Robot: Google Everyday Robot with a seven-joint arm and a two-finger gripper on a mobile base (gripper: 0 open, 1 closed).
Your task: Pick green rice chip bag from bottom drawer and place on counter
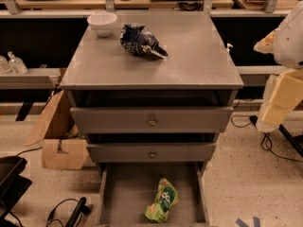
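The bottom drawer [113, 193] stands open with the green rice chip bag [162, 201] lying right of centre on its floor, so by my reading the pick is not yet begun. The tool [277, 103] hangs right of the cabinet, well apart from the bag; it is fully open. Beyond, the worktop [189, 60] carries a dark snack bag [140, 40] and a white bowl [102, 22].

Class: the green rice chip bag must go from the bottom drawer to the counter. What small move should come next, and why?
Probably lower the end effector leftward toward the green rice chip bag: it hangs to the right of the cabinet, well away from the bag, which lies untouched in the open bottom drawer.
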